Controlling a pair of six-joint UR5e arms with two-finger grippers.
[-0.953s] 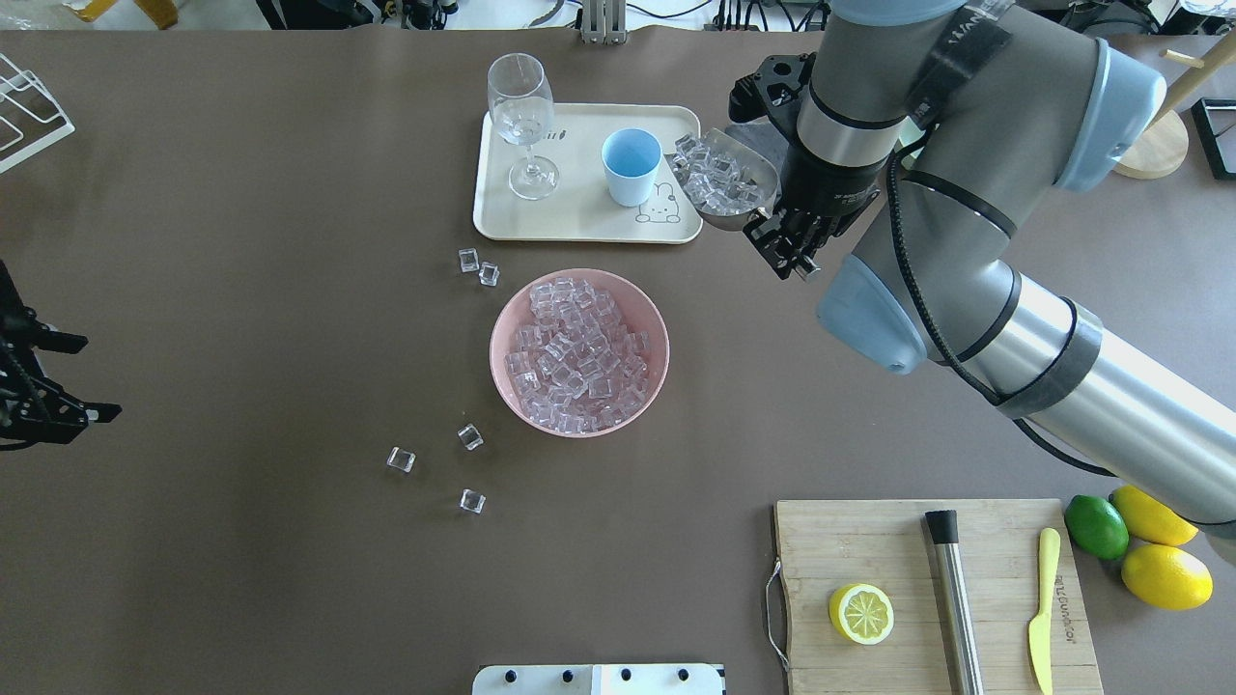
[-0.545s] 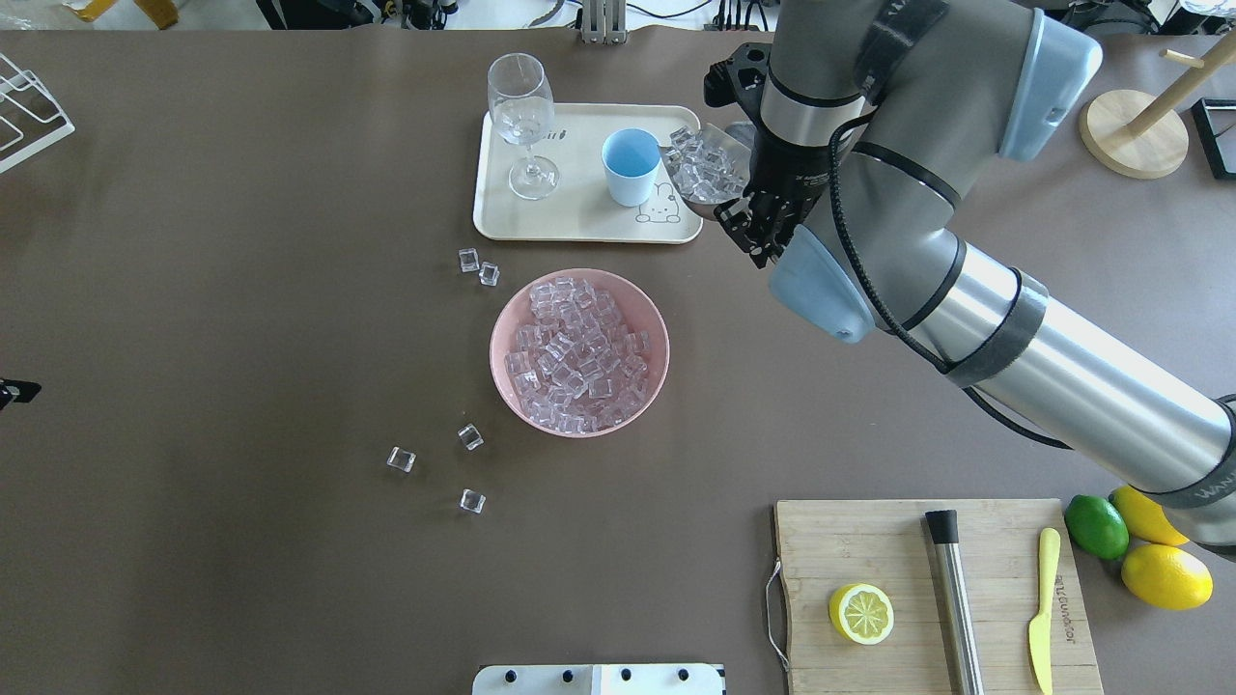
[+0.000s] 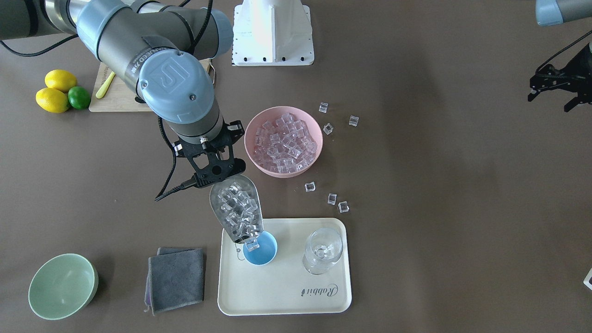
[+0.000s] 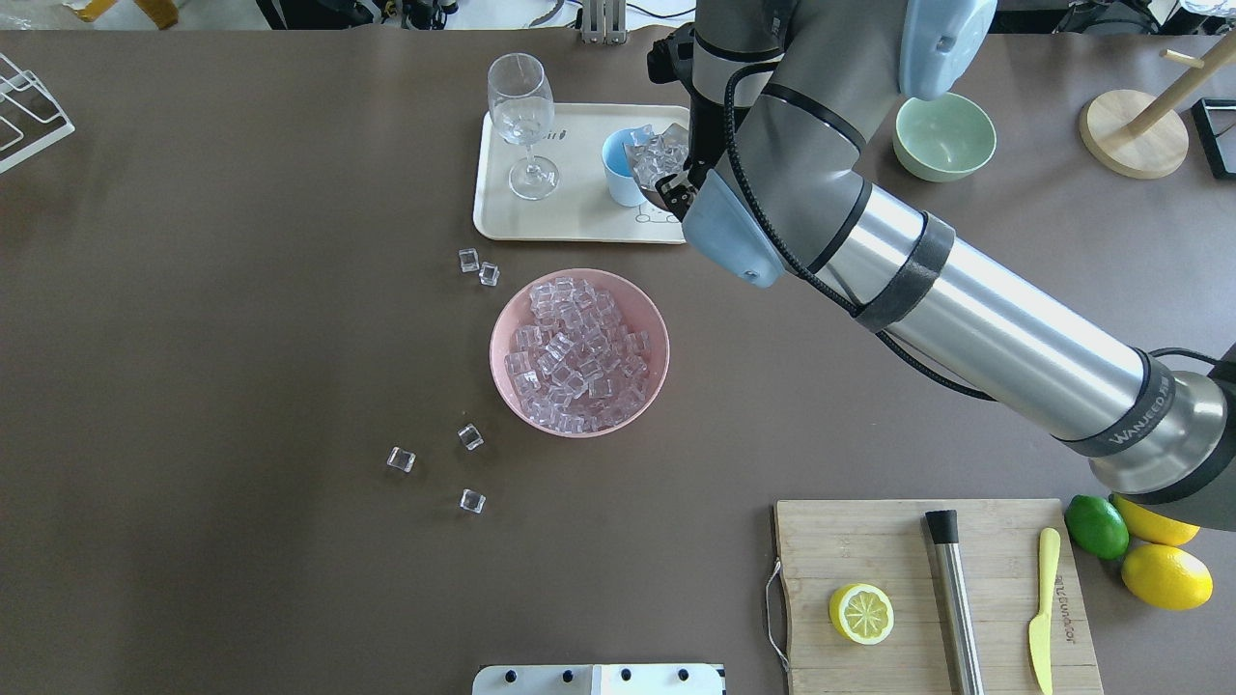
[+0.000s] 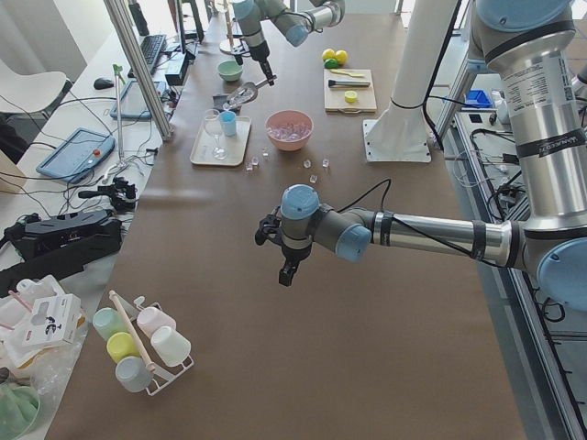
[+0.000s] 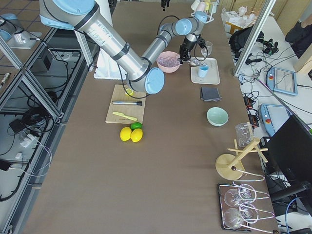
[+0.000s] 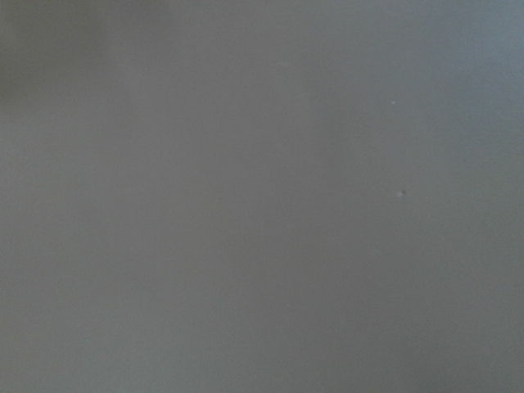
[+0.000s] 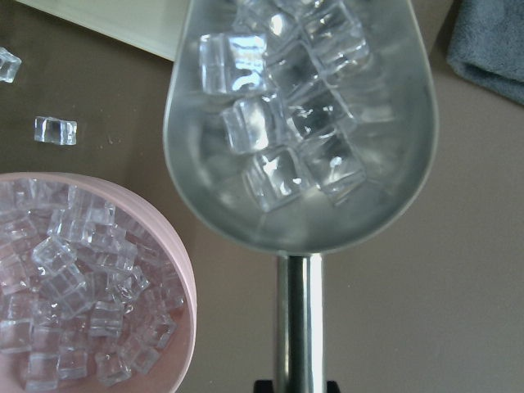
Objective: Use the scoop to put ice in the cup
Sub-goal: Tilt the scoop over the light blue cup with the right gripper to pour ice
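My right gripper (image 3: pixel 213 173) is shut on the handle of the steel scoop (image 3: pixel 236 210). The scoop is full of ice (image 3: pixel 238 208) and tilts down, with its front lip over the rim of the light-blue cup (image 3: pixel 263 252) on the cream tray (image 3: pixel 286 296). One cube sits at the cup's mouth. In the overhead view the scoop (image 4: pixel 660 157) overlaps the cup (image 4: pixel 616 162). The right wrist view shows the trough (image 8: pixel 303 123) and handle (image 8: pixel 299 319). More ice fills the pink bowl (image 3: pixel 283 138). My left gripper (image 3: pixel 550 102) is open and empty, far off at the table's side.
A wine glass (image 3: pixel 323 249) stands on the tray beside the cup. Loose cubes (image 3: pixel 330 199) lie around the bowl. A grey cloth (image 3: pixel 177 277) and a green bowl (image 3: pixel 62 286) lie beyond the scoop. The cutting board (image 4: pixel 937 594) carries a lemon half, steel cylinder and knife.
My right arm has carried the loaded scoop to the left, from beside the tray to over the cup's rim. My left gripper has left the overhead view.
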